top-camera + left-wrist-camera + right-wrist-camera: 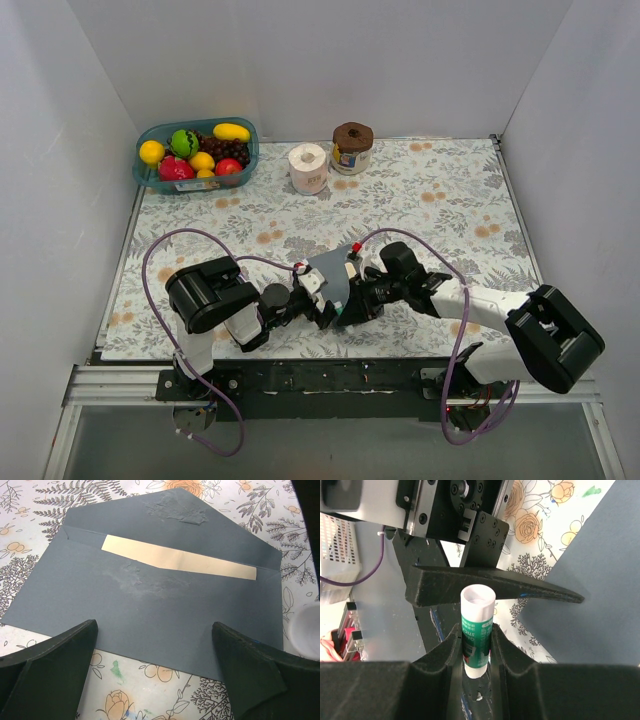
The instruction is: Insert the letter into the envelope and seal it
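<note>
The letter, one smooth cream-tan sheet, sits inside the envelope, and only a long narrow strip of it shows at the mouth. The single envelope is matte slate-grey paper. It lies flat on the flowered tablecloth with its pointed flap open, and rough patches mark both flap and body. The left gripper is at its near edge, jaws spread wide and holding nothing. The right gripper pinches one round green-and-white glue stick. A paper roll and a brown-topped cylinder stand well behind.
</note>
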Robot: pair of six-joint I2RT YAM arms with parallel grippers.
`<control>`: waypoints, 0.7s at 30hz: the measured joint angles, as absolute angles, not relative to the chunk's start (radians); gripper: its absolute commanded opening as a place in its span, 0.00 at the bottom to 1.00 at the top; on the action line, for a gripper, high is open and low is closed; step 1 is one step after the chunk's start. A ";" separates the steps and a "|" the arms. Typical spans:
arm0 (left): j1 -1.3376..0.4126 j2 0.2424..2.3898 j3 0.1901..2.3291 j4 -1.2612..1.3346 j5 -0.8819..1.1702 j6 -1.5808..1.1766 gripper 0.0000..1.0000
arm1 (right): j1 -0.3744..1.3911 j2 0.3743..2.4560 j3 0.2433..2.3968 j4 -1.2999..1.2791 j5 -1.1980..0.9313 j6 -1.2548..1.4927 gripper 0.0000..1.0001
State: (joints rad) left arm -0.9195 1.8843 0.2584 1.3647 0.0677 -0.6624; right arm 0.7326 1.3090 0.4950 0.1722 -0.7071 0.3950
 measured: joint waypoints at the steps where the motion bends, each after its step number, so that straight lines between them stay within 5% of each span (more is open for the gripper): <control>1: -0.920 1.884 0.258 1.365 0.068 -0.662 0.98 | 0.738 1.318 0.495 0.176 -0.707 0.398 0.01; 21: -0.917 1.886 0.255 1.367 0.079 -0.641 0.98 | 0.764 1.388 0.514 0.213 -0.683 0.435 0.01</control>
